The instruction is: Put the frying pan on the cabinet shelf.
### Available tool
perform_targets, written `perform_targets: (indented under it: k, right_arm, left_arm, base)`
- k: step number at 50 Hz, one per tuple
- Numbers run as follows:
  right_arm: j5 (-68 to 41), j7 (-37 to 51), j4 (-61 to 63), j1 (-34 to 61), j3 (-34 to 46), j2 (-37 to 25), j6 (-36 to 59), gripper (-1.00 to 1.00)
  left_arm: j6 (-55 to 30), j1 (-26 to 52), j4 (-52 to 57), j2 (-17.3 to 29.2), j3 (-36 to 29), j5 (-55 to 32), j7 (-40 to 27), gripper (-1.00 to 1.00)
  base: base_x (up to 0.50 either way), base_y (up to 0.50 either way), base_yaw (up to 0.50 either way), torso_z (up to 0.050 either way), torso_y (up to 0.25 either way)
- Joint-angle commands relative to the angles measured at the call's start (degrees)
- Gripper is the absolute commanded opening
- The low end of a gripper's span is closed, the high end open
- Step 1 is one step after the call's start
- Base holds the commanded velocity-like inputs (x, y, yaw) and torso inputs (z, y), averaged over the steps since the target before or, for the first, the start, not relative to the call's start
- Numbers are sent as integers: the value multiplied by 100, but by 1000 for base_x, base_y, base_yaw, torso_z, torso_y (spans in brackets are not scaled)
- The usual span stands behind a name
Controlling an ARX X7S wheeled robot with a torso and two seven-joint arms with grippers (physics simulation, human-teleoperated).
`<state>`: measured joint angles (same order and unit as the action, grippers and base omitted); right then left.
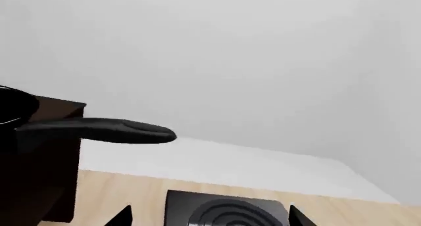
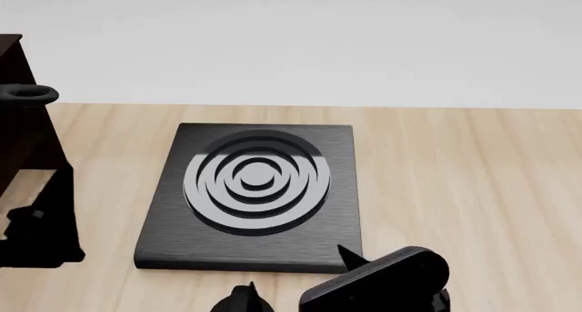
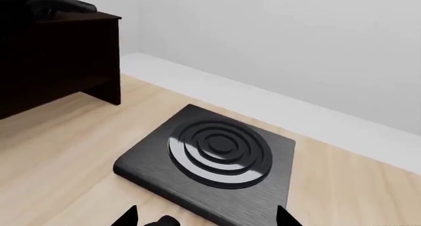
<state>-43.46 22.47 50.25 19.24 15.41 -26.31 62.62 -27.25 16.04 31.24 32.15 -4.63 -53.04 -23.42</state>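
Note:
The frying pan [image 3: 52,5] lies on top of the dark cabinet shelf [image 3: 59,53], only partly in frame. Its long black handle [image 1: 98,130] juts out past the cabinet's [image 1: 39,162] edge. In the head view only the handle's loop end [image 2: 29,94] shows beside the cabinet [image 2: 13,121] at the far left. My left gripper [image 1: 210,219] is open and holds nothing; it is close to the handle. My right gripper [image 3: 205,219] is open and empty too, near the plate's front edge.
A square black burner plate [image 2: 255,189] with concentric rings lies mid-table on the pale wood table [image 2: 454,189]. A dark arm link [image 2: 41,223] stands at the left by the cabinet. The right wrist housing [image 2: 386,279] sits at the front. A white wall runs behind the table.

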Motion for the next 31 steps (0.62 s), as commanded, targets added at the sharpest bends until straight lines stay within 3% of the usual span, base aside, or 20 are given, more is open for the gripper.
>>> perform_targets:
  k: [1,14,31]
  right_arm:
    - [-8,17,-50,-46,-16,-8,-100,100]
    - [107,4,-397,-340,-261,168,-689,100]
    - [499,391,-625,-517,-553,144,-991,100]
  left_arm:
    - [215,-128,160,48,-745,1684,-10,100]
    - [233,-179,105,-16,-1513,2787,-229,100]
    - [150,-338,252,-56,-1552,2742,-370,100]
  base:
    - [0,0,0,0,0]
    - [0,0,0,0,0]
    - [0,0,0,0,0]
